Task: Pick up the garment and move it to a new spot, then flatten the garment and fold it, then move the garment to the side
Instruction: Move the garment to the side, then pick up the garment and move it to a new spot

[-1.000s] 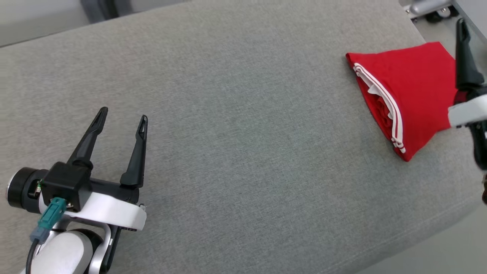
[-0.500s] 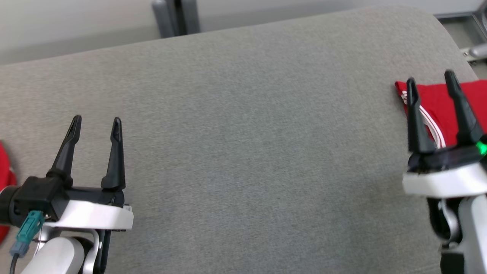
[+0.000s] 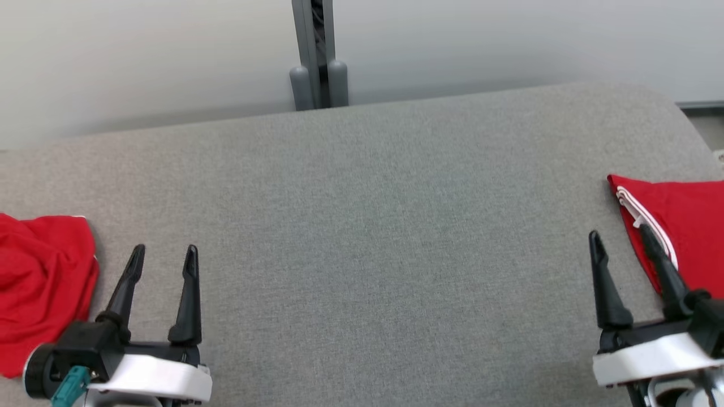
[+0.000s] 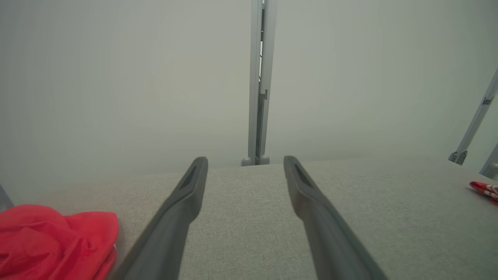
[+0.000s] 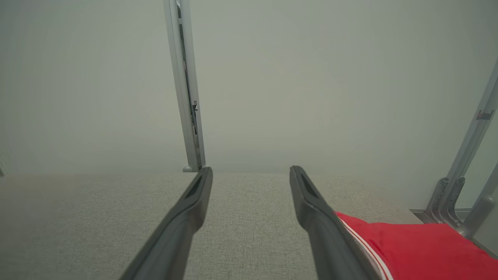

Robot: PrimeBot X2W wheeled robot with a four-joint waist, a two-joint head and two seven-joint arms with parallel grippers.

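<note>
Garments lie at both ends of the grey desk (image 3: 362,215). At the lower left of the head view sits a crumpled red garment (image 3: 42,282), and just right of it the left gripper (image 3: 165,251), jaws spread wide and empty. At the lower right, the right gripper (image 3: 619,234) likewise has its jaws apart, nothing between them, beside the folded red garment (image 3: 693,226) at the right edge.

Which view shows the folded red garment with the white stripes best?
The head view: it shows the folded red garment from above, striped edge plain, though the frame cuts it. The right wrist view sees the garment low and oblique; the left wrist view catches a sliver.
</note>
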